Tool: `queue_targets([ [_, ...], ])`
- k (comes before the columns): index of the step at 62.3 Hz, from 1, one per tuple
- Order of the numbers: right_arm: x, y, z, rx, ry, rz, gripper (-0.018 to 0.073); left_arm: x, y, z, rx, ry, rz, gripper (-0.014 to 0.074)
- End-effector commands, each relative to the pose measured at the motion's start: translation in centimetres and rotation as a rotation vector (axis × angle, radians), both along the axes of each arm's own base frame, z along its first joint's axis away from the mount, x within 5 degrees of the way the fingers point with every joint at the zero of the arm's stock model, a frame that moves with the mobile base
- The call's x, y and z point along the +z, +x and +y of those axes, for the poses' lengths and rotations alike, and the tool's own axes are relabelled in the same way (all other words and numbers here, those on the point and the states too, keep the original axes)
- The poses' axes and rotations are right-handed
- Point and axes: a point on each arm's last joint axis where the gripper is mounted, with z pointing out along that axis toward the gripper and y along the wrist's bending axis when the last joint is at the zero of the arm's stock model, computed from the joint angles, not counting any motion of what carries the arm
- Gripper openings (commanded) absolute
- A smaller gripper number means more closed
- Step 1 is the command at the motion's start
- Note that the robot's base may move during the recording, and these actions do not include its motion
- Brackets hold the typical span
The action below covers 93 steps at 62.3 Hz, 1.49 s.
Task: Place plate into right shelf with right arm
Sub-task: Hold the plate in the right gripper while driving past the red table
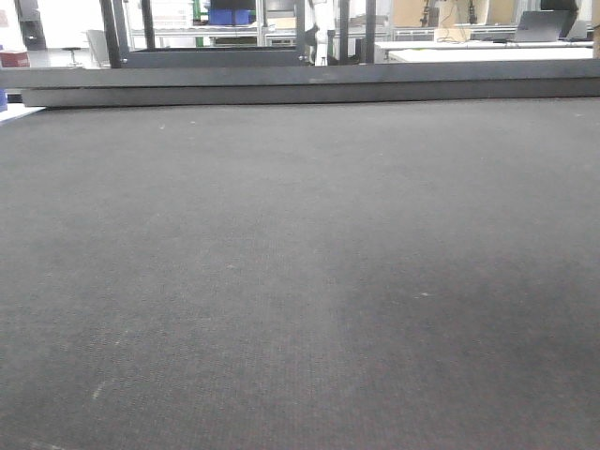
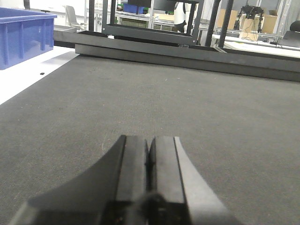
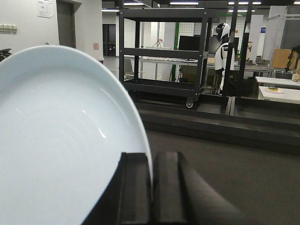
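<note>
The white glossy plate (image 3: 61, 140) fills the left half of the right wrist view, standing on edge. My right gripper (image 3: 152, 157) is shut on its rim, one finger on the plate's inner face and the other behind it, above the dark mat. In the left wrist view my left gripper (image 2: 148, 140) is shut with nothing between its fingers, low over the dark mat (image 2: 187, 103). Neither arm nor the plate shows in the front view. The right shelf is out of view.
A dark grey mat (image 1: 300, 281) covers the table, ending in a raised dark ledge (image 1: 300, 84) at the far side. A blue bin (image 2: 23, 35) stands on a white surface at the left. A black wheeled cart (image 3: 161, 51) stands beyond the ledge.
</note>
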Motion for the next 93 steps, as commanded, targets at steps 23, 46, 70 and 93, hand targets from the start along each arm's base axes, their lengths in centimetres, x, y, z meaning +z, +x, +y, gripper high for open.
queue_targets([
  [23, 1.7, -0.37, -0.12, -0.002, 0.026, -0.11, 0.0054, 0.56, -0.12, 0.01, 0.001, -0.011, -0.091, -0.0047],
  [46, 1.7, -0.37, -0.12, -0.002, 0.026, -0.11, 0.0054, 0.56, -0.12, 0.01, 0.001, -0.011, -0.091, -0.0047],
  [70, 1.7, -0.37, -0.12, -0.002, 0.026, -0.11, 0.0054, 0.56, -0.12, 0.01, 0.001, -0.011, -0.091, -0.0047],
  [93, 1.7, -0.37, -0.12, -0.002, 0.026, -0.11, 0.0054, 0.56, -0.12, 0.01, 0.001, -0.011, -0.091, -0.0047],
])
